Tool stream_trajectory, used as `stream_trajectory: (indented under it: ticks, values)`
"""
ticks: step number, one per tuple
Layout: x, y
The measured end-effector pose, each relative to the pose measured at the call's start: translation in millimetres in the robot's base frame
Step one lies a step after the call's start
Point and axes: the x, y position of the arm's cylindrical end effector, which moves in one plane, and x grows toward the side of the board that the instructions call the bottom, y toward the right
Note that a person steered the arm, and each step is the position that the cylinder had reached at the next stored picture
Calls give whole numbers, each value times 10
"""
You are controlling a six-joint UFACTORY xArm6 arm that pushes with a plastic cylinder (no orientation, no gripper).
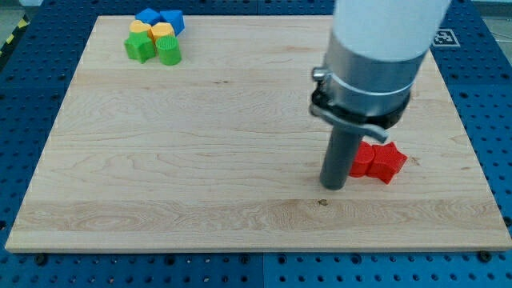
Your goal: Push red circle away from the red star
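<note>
My tip (333, 186) rests on the wooden board at the view's lower right. Right beside it, on its right, lies the red circle (363, 160), partly hidden behind the rod. The red star (389, 162) touches the red circle's right side. The tip is at the red circle's left edge, touching or nearly so.
A cluster of blocks sits at the view's top left: a blue block (148, 16), another blue block (171, 19), a yellow block (141, 30), a yellow heart-like block (162, 33), a green star-like block (140, 48) and a green block (169, 51). The board's right edge (472, 152) is near the red star.
</note>
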Motion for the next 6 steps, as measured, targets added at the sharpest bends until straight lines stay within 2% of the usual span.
stream_trajectory:
  ticks: [1, 2, 3, 4, 6]
  values:
    - [-397, 103]
    - [-452, 142]
    - [-170, 167]
    - [-149, 472]
    - [-1026, 728]
